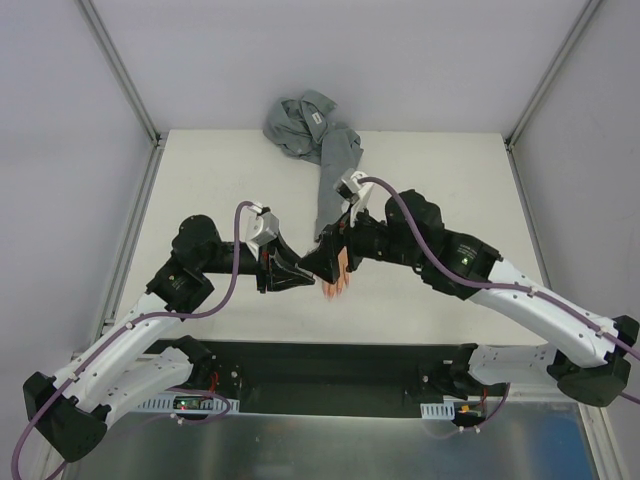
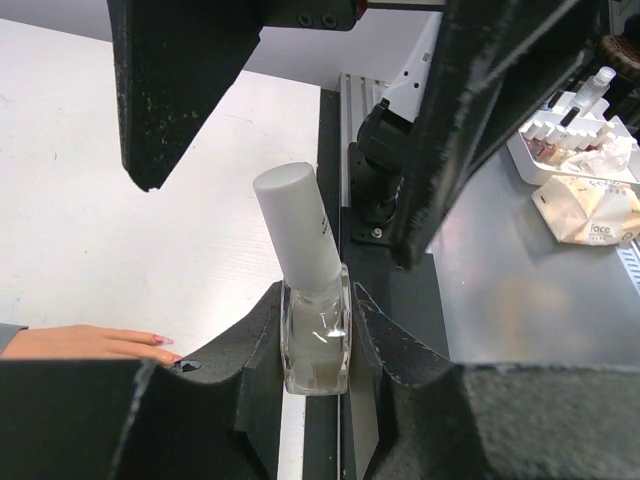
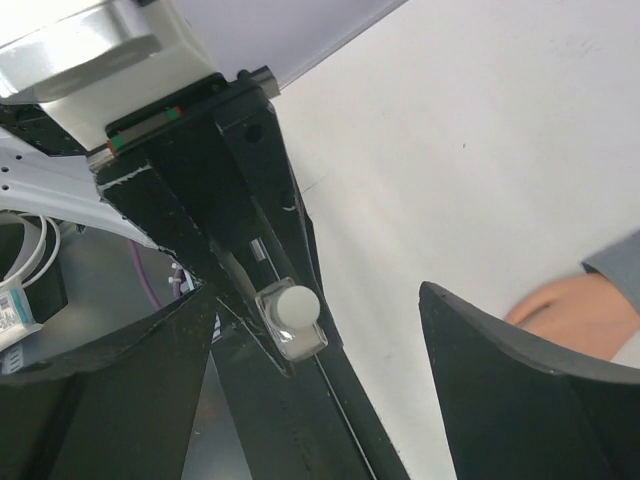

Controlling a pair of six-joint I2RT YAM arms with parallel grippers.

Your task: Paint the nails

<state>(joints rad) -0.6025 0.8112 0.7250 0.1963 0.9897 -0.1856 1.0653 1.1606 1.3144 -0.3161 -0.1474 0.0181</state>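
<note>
Seen from above, the left arm (image 1: 150,310) comes in from the near left with its elbow bent, and the left pincer (image 1: 298,275) points right over the middle of the bench (image 1: 450,180). The right arm (image 1: 500,290) bows in from the near right, its right pincer (image 1: 325,262) just beside the other. Below it the peach fingers of the hand (image 1: 337,287) stick out toward the near edge, and the grey sleeve (image 1: 335,180) runs back to a crumpled heap. The nails are too small to make out here, and both grips are hidden. In the left wrist view the left pincer is clamped tight on a small clear bottle (image 2: 315,340), whose white cap (image 2: 295,225) leans left. The right pincer's dark fingers (image 2: 170,80) hang well apart on either side above the cap. At lower left the fingertips lie flat on the bench with pink nails (image 2: 160,340), the rest of the hand cut off. In the right wrist view the right pincer is spread wide and holds nothing, the bottle lies beyond it, and the hand is partly hidden at the right edge.
</note>
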